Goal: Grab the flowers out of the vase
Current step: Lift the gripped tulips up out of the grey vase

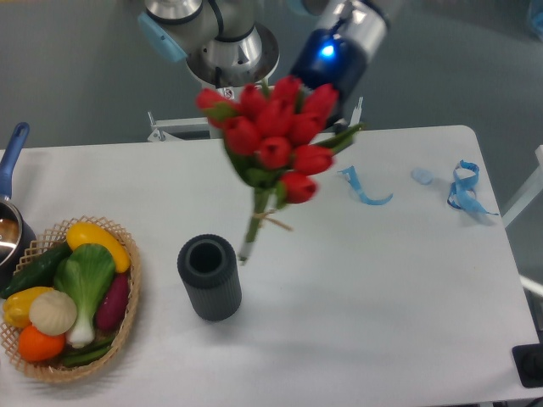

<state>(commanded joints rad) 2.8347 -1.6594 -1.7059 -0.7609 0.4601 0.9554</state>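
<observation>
Flowers (273,140) hang clear of the vase (209,276), apparently grasped by hidden end effector.

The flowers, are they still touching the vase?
Apart. The camera view shows the flowers lifted up, with the stem ends hanging beside the vase, outside its empty round mouth, and a strip of white table showing between them.

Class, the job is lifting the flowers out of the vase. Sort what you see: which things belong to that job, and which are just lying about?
Job: flowers, vase, gripper.
Lying about: basket of toy vegetables, blue ribbons, pot.
</observation>
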